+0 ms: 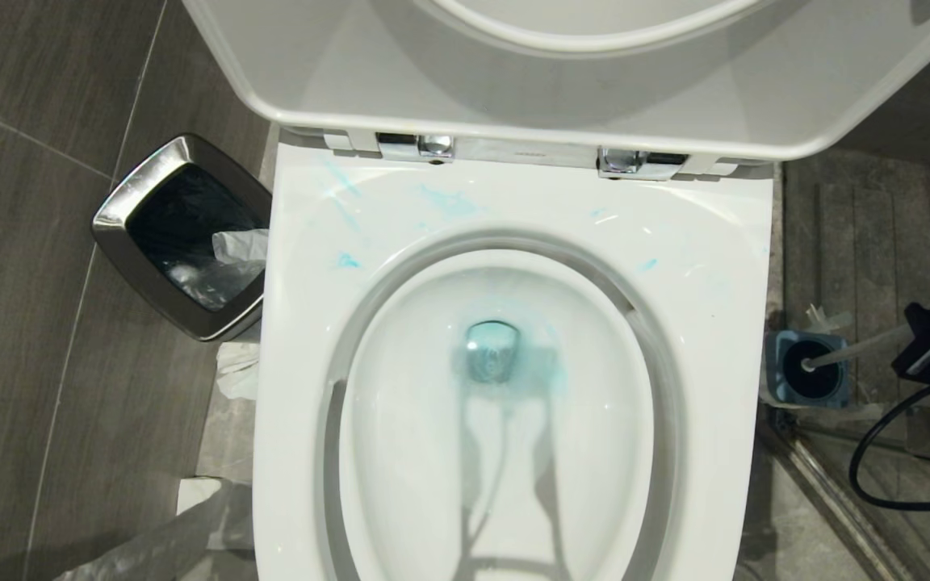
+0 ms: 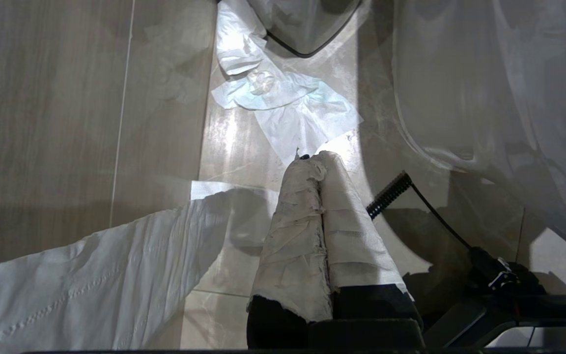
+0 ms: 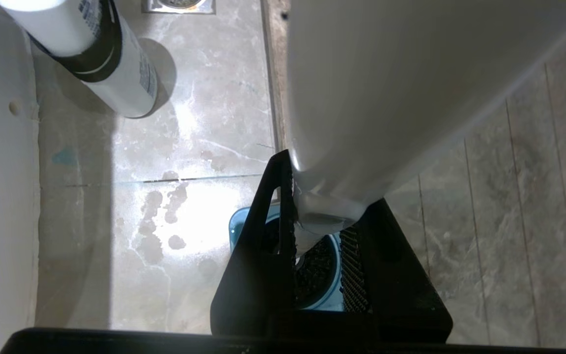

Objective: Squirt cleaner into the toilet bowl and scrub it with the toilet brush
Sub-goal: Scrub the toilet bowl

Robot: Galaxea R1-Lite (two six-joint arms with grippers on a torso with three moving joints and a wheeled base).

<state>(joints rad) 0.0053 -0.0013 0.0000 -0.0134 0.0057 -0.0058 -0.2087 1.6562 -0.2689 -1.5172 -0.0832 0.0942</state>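
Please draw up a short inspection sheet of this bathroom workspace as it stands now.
Surface: grey tiled floor, wet patches.
Job's things: white ceramic toilet bowl, lid up; turquoise cleaner around its drain; slim white toilet brush in blue square holder; white bottle standing on the floor.
Clutter: crumpled white tissue; steel-rimmed black bin.
Grippers: right tool astride brush handle; left tool shut, idle.
Cables: black cable.
Surroundings: metal floor drain.
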